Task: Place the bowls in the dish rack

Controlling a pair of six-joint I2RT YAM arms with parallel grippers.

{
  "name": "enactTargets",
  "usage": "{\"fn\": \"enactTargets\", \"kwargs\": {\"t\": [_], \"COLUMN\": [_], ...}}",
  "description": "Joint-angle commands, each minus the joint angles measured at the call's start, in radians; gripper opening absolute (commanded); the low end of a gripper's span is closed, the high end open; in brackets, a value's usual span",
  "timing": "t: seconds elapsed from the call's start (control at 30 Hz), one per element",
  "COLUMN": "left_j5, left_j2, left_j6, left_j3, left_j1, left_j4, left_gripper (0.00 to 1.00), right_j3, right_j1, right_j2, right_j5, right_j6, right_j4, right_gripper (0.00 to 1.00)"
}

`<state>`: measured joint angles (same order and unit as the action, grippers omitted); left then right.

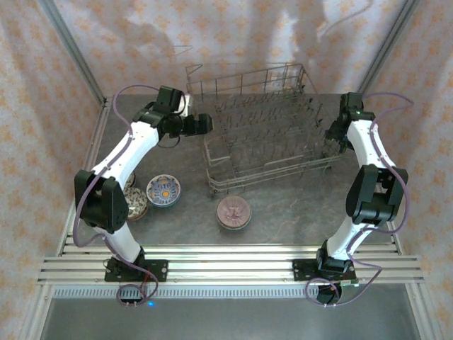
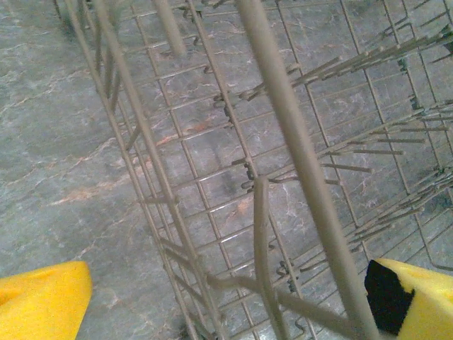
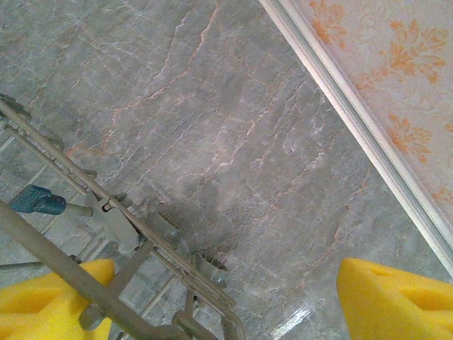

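Near edge: ribbed metal rails [image 1: 226, 263] carry both arm bases.

On the grey, marble-veined table [image 1: 297, 205], at least four bowls stand in front of the rack, all upright and outside it. The pink bowl [image 1: 234, 212] is round with a scalloped pattern and sits nearest the rack's front left corner. To its left is the blue-white bowl [image 1: 163, 190], which has an orange centre. The dark bowl [image 1: 136, 206] is beside that one and partly hidden by the left arm's elbow.

Mid-table: the dish rack [image 1: 262, 134] is a grey wire basket with rows of slanted tines and raised sides. No bowl is in it.

Left gripper [image 1: 205, 124] is at the rack's left side. Its wrist view shows it spread wide [image 2: 226, 308], with yellow pads at either lower corner. A thick rim wire of the rack [image 2: 297, 163] runs between them, and the grid floor and tines lie beyond, details that are too fine for the top view.

Right gripper [image 1: 330, 145] is at the rack's right end, also spread apart [image 3: 226, 301] and grasping nothing. A rack corner wire [image 3: 127, 234] crosses in front of one pad; contact cannot be told. A blue-tipped part [image 3: 39, 200] is on the wire.

Far: floral-print wall [image 3: 396, 78] behind a metal strip [image 3: 354, 134].
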<state>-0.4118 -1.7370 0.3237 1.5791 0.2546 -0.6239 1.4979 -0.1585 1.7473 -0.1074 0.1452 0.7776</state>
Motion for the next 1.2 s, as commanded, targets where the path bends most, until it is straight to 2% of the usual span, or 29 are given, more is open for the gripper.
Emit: {"fn": "enactTargets", "kwargs": {"t": [0.0, 0.27, 0.57, 0.7, 0.9, 1.07, 1.17], "left_j5": [0.028, 0.019, 0.04, 0.05, 0.075, 0.128, 0.118], "left_j2": [-0.051, -0.114, -0.094, -0.086, -0.09, -0.105, -0.131], "left_j6": [-0.041, -0.025, 0.087, 0.119, 0.103, 0.032, 0.018], "left_j3": [0.047, 0.11, 0.045, 0.033, 0.071, 0.144, 0.179], "left_j1": [0.021, 0.087, 0.165, 0.184, 0.185, 0.181, 0.178], "left_j4": [-0.075, -0.079, 0.029, 0.052, 0.038, -0.039, -0.082], "left_gripper": [0.99, 0.95, 0.91, 0.92, 0.94, 0.95, 0.94], "right_j3": [-0.011, 0.04, 0.133, 0.132, 0.116, 0.047, -0.037], "right_j1": [-0.097, -0.15, -0.151, -0.151, -0.153, -0.148, -0.12], "right_j2": [-0.019, 0.0, -0.005, -0.068, -0.17, -0.278, -0.357], "right_j5": [-0.167, -0.158, -0.129, -0.119, -0.076, 0.062, 0.118], "right_j6": [0.008, -0.031, -0.037, -0.05, -0.051, -0.007, 0.018], "right_j4": [0.036, 0.055, 0.109, 0.137, 0.195, 0.254, 0.27], "right_gripper": [0.79, 0.79, 0.84, 0.93, 1.0, 0.98, 0.97]}}
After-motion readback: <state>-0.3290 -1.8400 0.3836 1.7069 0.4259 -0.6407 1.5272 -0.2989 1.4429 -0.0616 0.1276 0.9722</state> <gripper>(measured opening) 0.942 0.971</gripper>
